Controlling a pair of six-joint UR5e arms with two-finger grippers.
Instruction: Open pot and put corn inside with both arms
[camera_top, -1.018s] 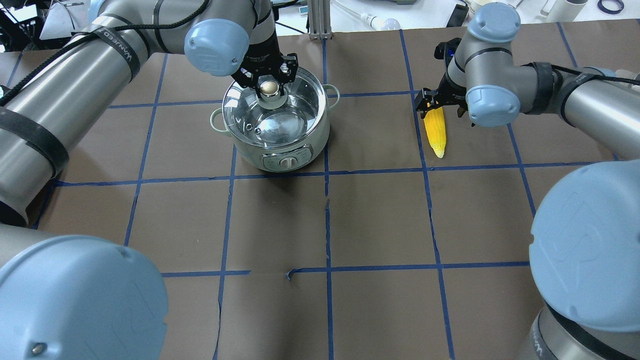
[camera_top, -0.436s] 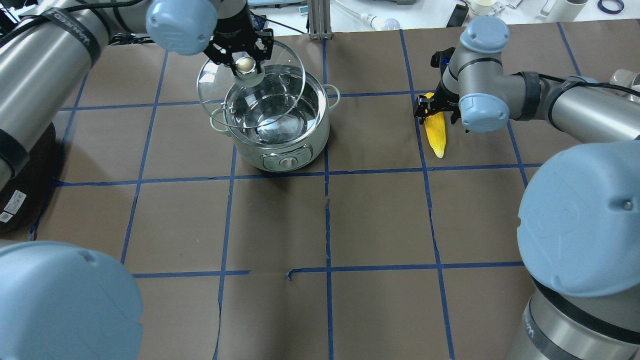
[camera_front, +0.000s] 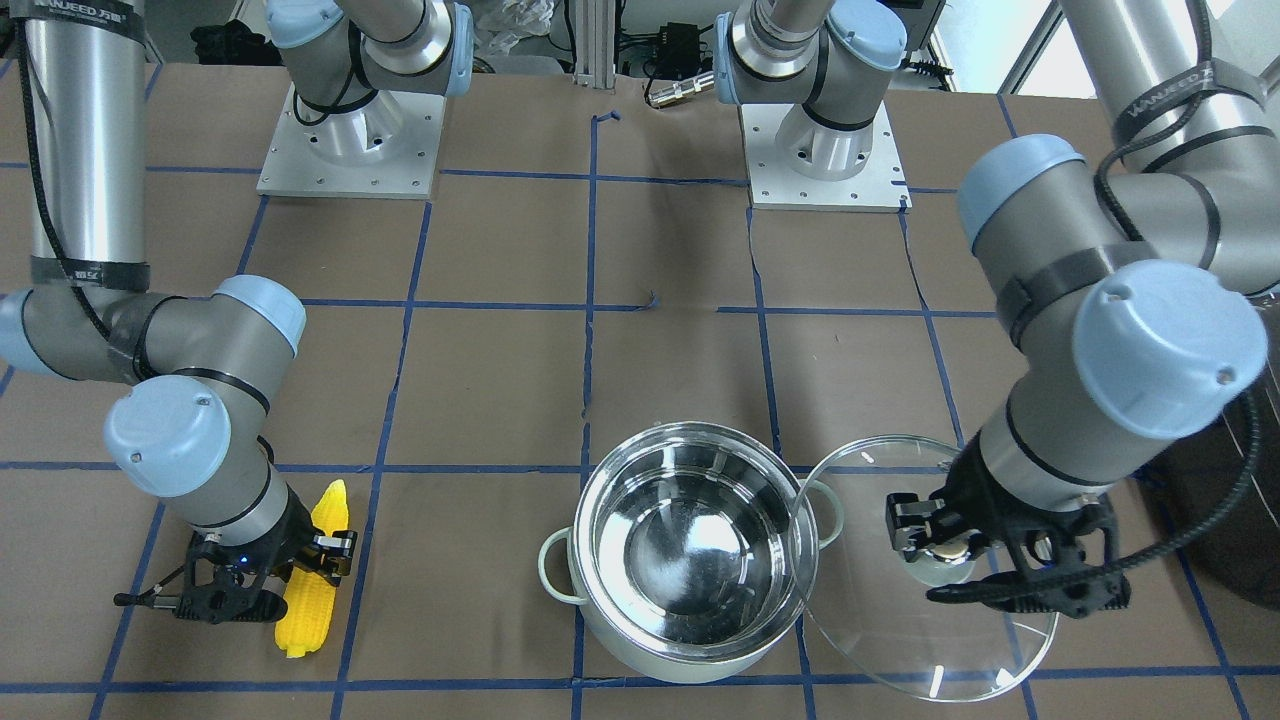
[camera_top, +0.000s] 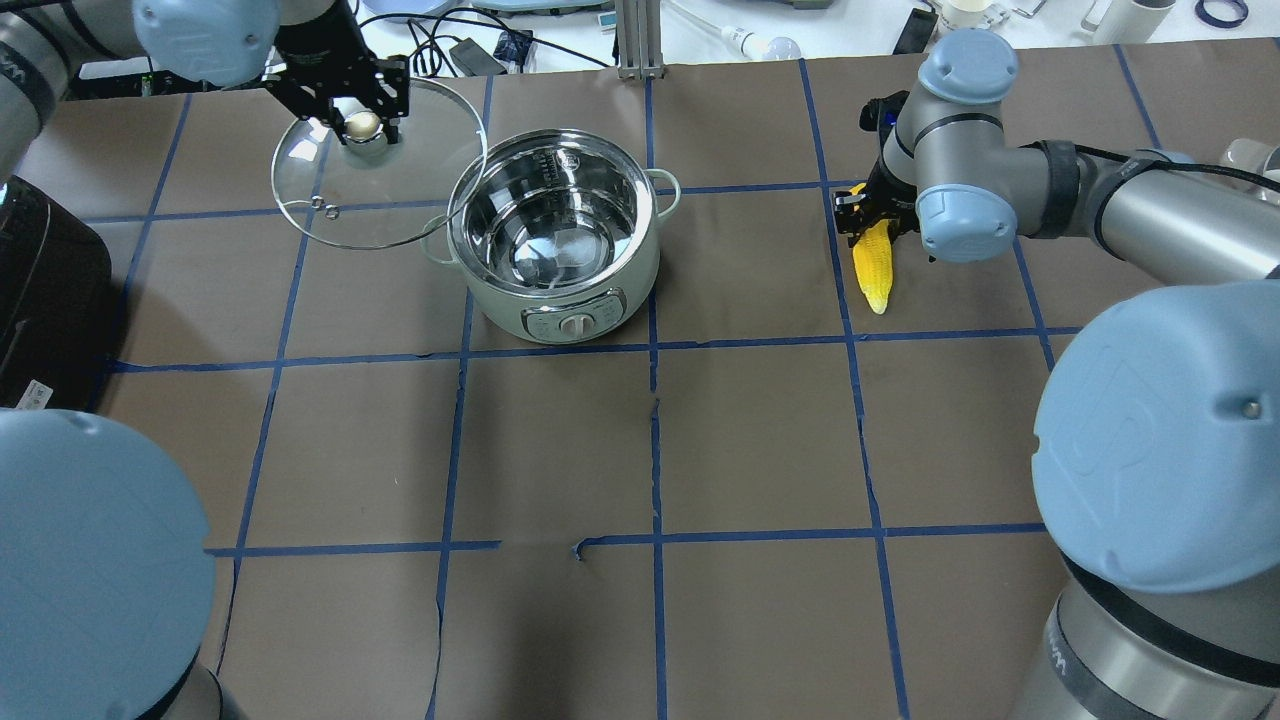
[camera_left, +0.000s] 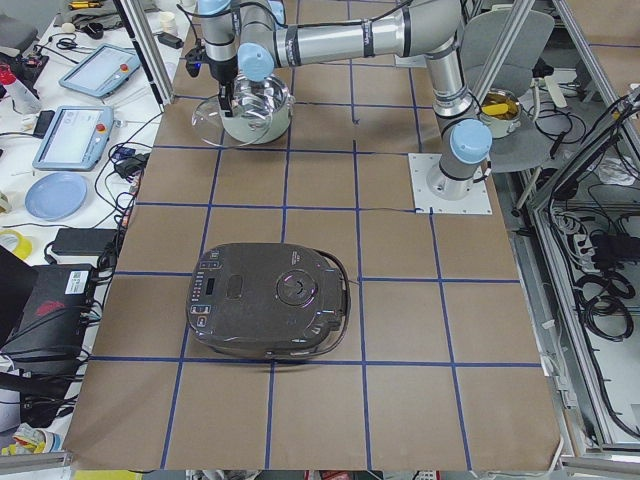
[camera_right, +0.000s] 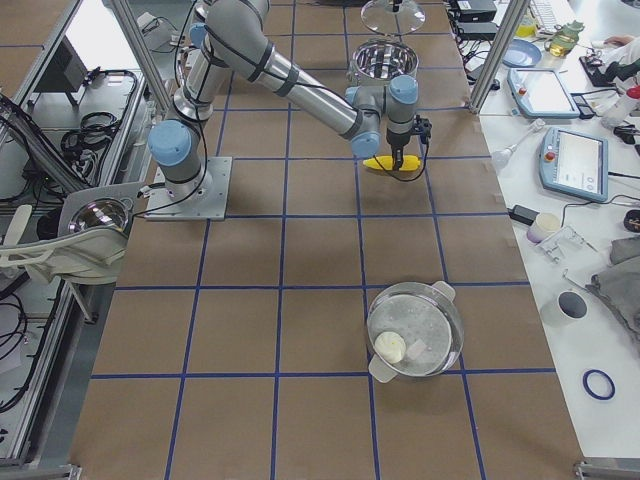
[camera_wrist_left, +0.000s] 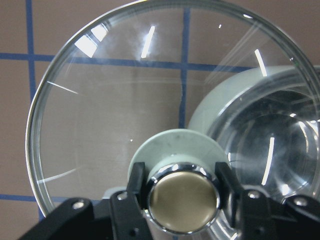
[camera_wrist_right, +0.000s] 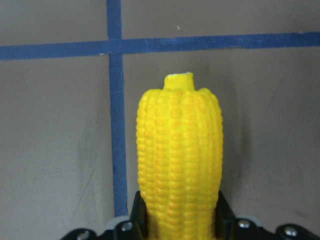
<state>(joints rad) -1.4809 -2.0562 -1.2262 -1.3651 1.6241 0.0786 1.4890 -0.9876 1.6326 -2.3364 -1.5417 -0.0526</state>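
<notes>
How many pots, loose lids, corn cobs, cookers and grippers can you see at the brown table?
Pots: 2, open pot, lidded pot
Loose lids: 1, lid
Cobs: 1, corn
Cookers: 1, cooker
Grippers: 2, left gripper, right gripper
Total: 7

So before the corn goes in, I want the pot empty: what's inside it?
Nothing: the pot shows only its bare, shiny steel bottom and walls. The glass lid is held off to one side, its clear edge hiding nothing.
</notes>
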